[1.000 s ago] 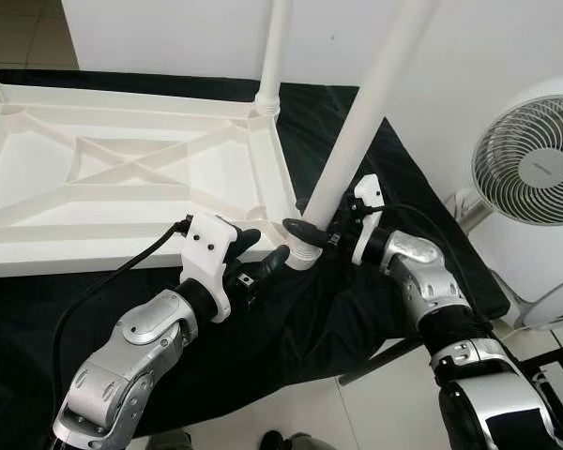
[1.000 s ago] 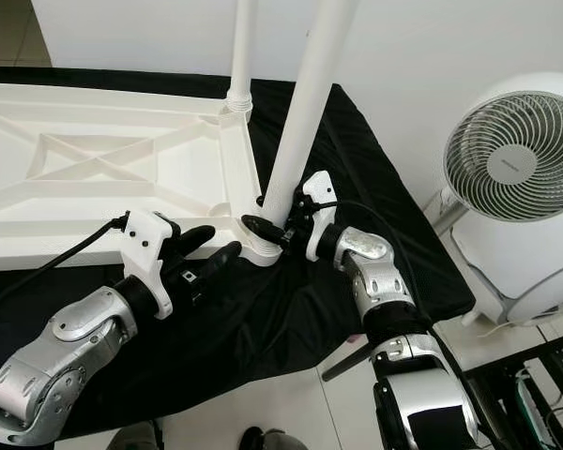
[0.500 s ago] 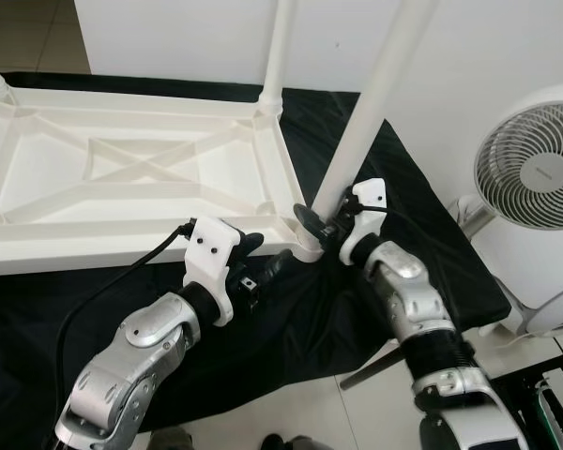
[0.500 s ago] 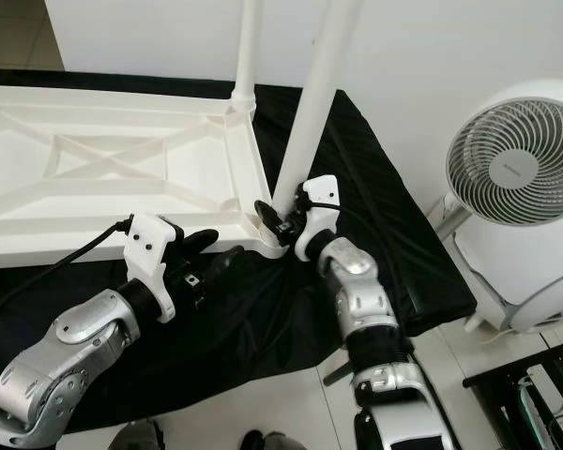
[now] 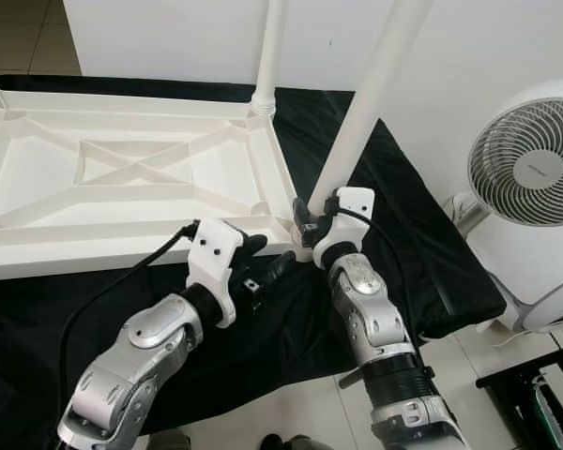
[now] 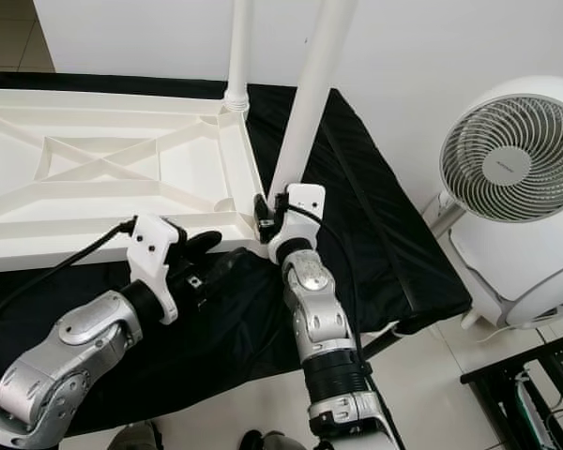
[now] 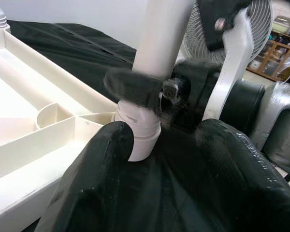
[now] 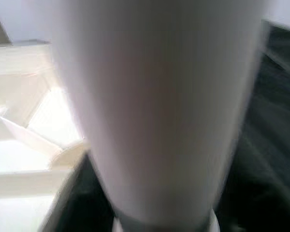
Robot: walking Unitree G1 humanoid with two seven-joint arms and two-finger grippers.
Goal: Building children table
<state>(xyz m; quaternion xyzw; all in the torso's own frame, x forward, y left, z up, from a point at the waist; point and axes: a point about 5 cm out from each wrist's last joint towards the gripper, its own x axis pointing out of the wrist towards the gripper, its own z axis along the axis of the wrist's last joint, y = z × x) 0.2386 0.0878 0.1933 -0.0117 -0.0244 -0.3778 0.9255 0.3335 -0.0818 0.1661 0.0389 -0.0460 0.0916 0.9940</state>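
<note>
My right gripper [image 5: 310, 223] is clamped around the base of the near table leg [image 5: 366, 103], right where its threaded collar meets the corner socket of the upturned tabletop [image 5: 131, 169], and the worry I have is cross-threading: the leg leans away from the tabletop rather than standing square to it, so if I twist from this angle the collar could bind or pop out of the socket. My hold is low, too, and the long leg above it could lever against my fingers and slip. My left gripper [image 7: 179, 159] hovers just beside that same corner with its fingers spread apart, holding nothing, close enough to steady the frame but also close enough to bump it off line. The tabletop is white plastic, lying underside-up on a black cloth [image 5: 394, 234], ribbed with a crossed brace. Another leg [image 5: 267, 56] stands already seated at the far right corner. A white fan [image 5: 530, 173] stands well apart to my right.
</note>
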